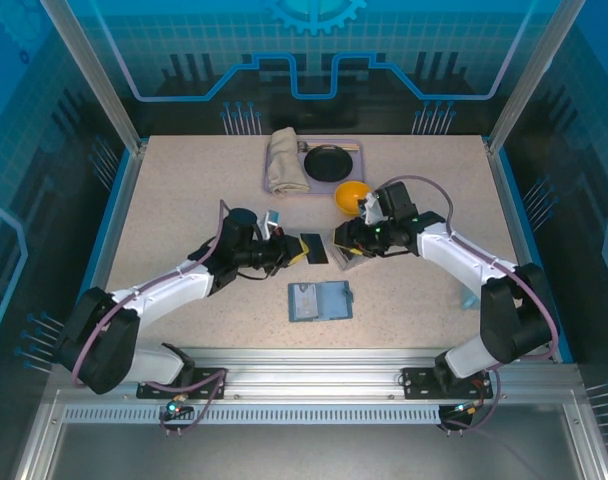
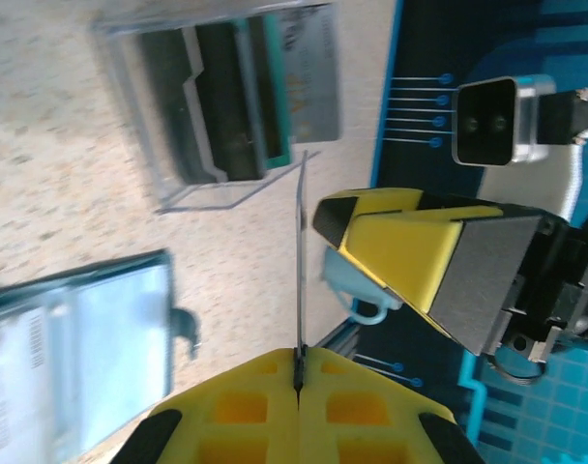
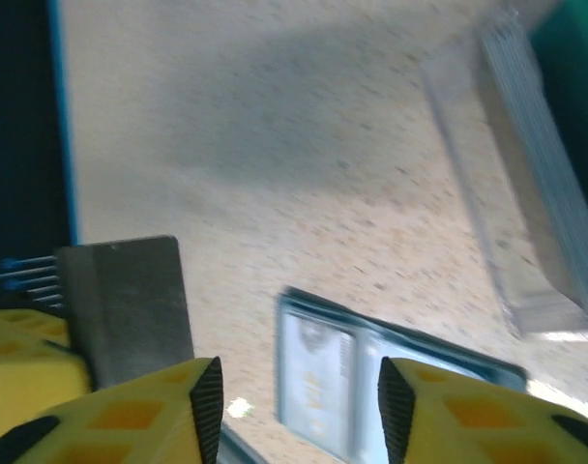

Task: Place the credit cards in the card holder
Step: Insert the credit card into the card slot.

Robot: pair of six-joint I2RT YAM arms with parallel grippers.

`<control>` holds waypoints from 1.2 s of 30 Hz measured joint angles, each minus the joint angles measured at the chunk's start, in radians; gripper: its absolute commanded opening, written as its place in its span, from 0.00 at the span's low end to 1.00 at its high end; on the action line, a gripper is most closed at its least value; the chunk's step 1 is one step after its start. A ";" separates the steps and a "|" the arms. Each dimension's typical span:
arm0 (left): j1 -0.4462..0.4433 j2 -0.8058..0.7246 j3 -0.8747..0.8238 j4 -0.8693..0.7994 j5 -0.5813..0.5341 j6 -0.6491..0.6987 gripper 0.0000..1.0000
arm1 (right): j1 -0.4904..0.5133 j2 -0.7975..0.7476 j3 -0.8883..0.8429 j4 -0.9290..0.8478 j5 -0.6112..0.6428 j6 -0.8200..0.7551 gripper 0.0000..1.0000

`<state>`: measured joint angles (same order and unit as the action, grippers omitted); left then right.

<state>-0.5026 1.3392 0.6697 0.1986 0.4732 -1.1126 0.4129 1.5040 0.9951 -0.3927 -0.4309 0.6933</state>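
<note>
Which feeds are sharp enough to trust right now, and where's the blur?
Top external: sharp, evenly lit, card holder crisp. Left wrist: soft, though the edge-on credit card in the left end effector reads clearly. Right wrist: motion-blurred throughout, clear case streaked.

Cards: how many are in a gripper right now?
1: a dark card pinched in the left gripper, beside the clear case. The open right gripper holds none; none seems hidden.

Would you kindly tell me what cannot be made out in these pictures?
Credit card in left gripper: edge-on in left wrist view, tiny from above; printing unreadable.
Card holder pockets: blurred in both wrist views, small in top view; filling unclear.
Clear case contents: blurred in left wrist view, partly under right gripper from above.
</note>
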 measured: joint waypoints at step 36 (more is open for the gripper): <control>-0.184 0.096 -0.161 0.032 -0.173 0.154 0.00 | 0.199 0.139 -0.126 -0.090 0.272 -0.081 0.40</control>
<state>-0.6868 1.4353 0.5087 0.2306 0.3000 -0.9588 0.6117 1.6432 0.8688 -0.4831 -0.1589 0.6125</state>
